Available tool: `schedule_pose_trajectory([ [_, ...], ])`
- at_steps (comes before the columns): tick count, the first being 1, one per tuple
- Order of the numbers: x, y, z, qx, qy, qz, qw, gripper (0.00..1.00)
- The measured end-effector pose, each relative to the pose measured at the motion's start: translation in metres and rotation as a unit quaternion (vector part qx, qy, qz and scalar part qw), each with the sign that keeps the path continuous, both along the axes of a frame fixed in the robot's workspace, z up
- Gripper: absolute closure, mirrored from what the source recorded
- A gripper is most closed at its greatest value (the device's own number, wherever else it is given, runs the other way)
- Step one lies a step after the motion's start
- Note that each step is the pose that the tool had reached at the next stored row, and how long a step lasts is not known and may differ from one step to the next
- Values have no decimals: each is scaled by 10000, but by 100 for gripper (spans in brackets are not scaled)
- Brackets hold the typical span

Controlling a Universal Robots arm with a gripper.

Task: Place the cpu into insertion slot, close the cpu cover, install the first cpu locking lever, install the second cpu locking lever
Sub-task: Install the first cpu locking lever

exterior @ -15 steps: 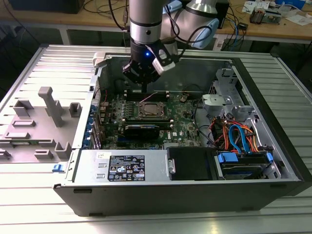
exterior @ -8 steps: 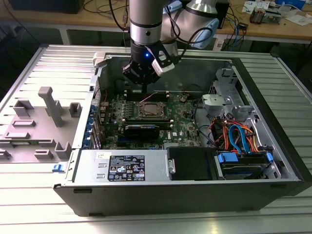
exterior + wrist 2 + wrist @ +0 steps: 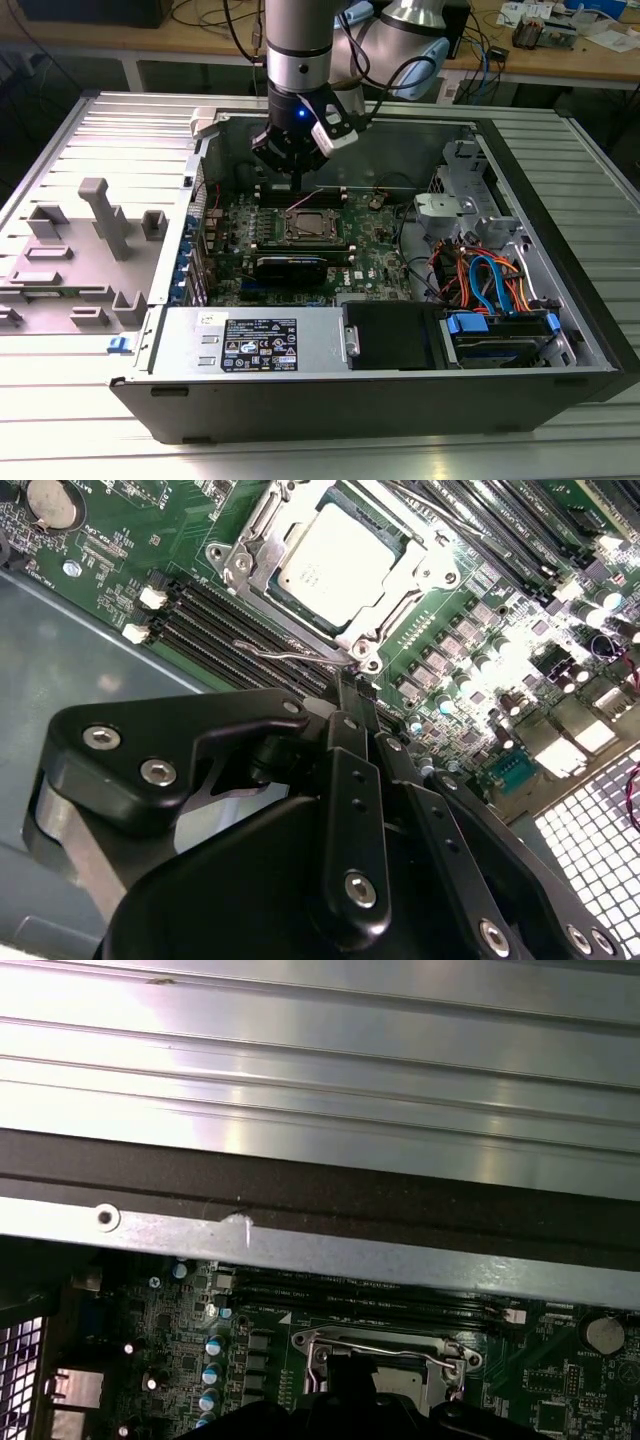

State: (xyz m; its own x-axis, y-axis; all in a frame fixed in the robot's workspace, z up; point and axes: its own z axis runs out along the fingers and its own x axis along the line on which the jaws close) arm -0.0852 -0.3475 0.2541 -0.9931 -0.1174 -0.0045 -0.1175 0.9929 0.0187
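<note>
Silver-grey cpu [image 3: 335, 555] seated in the slot [image 3: 400, 605] on the green motherboard [image 3: 130, 550], seen in the second wrist view; the cover [image 3: 262, 542] lies closed around it as a metal frame, the chip showing through its window; a thin wire lever [image 3: 275, 650] runs beside the socket, along the black memory slots [image 3: 215, 620]. Gripper [image 3: 355, 685] black, its two fingers [image 3: 350, 720] drawn together so that the jaws appear closed with nothing visibly between them, the tips just beside the socket's corner. In the exterior view the gripper [image 3: 297, 180] hangs inside the open computer case [image 3: 560, 270], over the board's far edge and just behind the socket [image 3: 313, 226]; a grey fixture [image 3: 95, 250] lies on the table at the exterior view's left. In the first wrist view the socket frame [image 3: 385, 1345] sits below the case's metal rim [image 3: 300, 1245].
</note>
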Motion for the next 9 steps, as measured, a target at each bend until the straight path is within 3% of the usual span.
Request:
schedule_pose_trajectory([
  [1, 0, 0, 0, 0, 0, 0, 10000, 89],
  [2, 9, 0, -29, -4, 0, -192, 9998, 89],
  [3, 15, 7, -92, -6, 1, -269, 9996, 89],
  [9, 43, 14, -144, -4, 0, -290, 9996, 89],
])
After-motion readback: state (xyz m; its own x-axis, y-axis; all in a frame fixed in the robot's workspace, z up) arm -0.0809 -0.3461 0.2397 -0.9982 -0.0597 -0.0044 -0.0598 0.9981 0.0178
